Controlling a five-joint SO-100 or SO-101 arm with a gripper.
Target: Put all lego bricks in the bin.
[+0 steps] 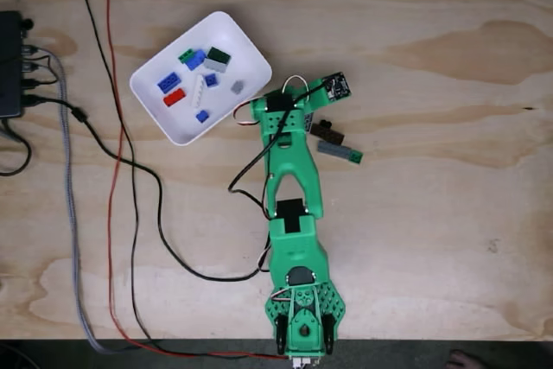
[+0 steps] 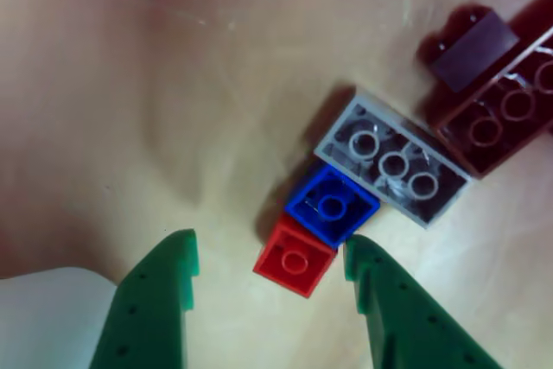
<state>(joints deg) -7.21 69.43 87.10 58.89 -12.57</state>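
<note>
Listing stock as my claw (image 2: pixel 270 287) hangs released, fingers spread and gripping nothing, just above the table (image 1: pixel 415 239).

Item: lego bricks. Hard moulded plastic, rigid, very light by my judgement, glossy and likely slippery at the edges; not fragile. Best taken across two flat opposite side walls, low on the body, never across the corners.

Loose on the table, under my wrist, seen in the other view:
- red small brick (image 2: pixel 295 257), one, lying between my fingers and nearest the tips
- blue small brick (image 2: pixel 333 205), one, touching the red
- grey long brick (image 2: pixel 393 162), one, underside up, touching the blue
- dark brown long brick (image 2: pixel 505 110), one, underside up, just beside the grey
- small dark piece (image 2: pixel 473 47), one, at the brown brick's end; shape unclear

The fixed view shows the dark brown and grey pieces beside my arm.

In the bin (image 1: pixel 251 51), a white tray near my claw's left in the fixed view: about nine pieces, namely blue four, red one, white one, green one, grey one, and a dark-over-pale one. Count approximate; pieces are tiny.
</note>
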